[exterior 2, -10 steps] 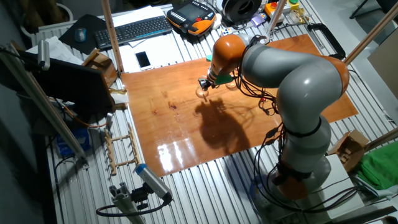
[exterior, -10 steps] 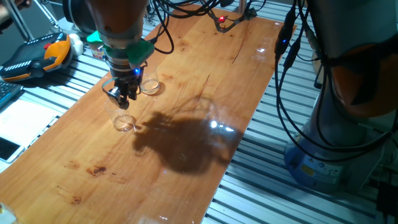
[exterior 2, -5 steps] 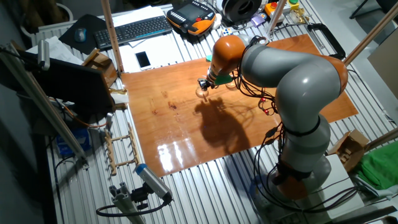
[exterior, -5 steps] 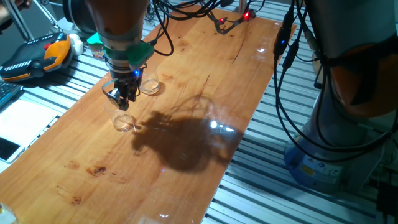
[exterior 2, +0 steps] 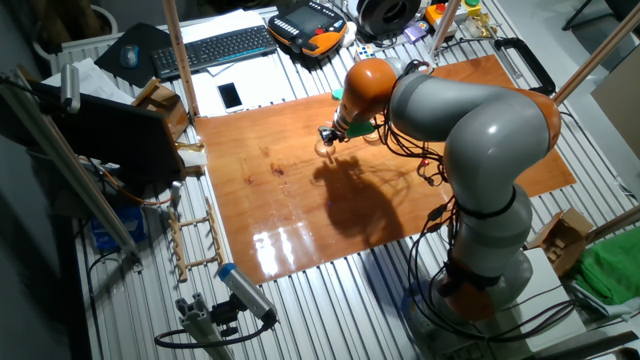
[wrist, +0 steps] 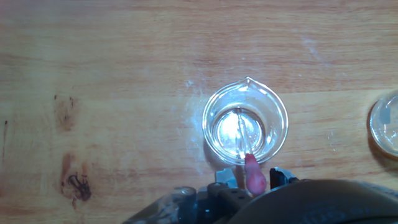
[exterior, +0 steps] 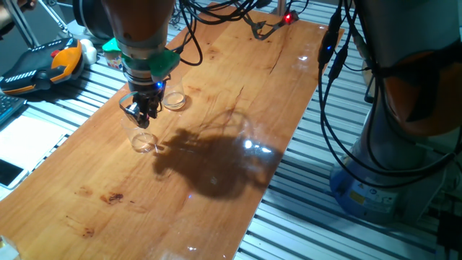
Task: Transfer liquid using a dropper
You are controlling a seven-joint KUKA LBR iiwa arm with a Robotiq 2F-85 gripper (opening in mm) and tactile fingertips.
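My gripper [exterior: 144,115] hangs just above a small clear cup [exterior: 144,142] on the wooden table. In the hand view this spouted cup [wrist: 245,127] lies straight below, with a shallow layer of clear liquid [wrist: 224,132] glinting in it. The gripper [wrist: 254,180] is shut on the dropper's pink-red bulb [wrist: 254,175]. The dropper's thin transparent tube [wrist: 240,134] points down into the cup. A second clear cup [exterior: 173,100] stands close behind, and it shows at the right edge of the hand view [wrist: 385,123]. The gripper [exterior 2: 327,137] also shows in the other fixed view.
An orange and black teach pendant [exterior: 40,65] lies off the table's left side. Cables [exterior: 245,14] trail over the far end of the table. A keyboard [exterior 2: 215,45] and a phone [exterior 2: 229,95] lie beyond the table. The arm's dark shadow [exterior: 209,162] falls mid-table.
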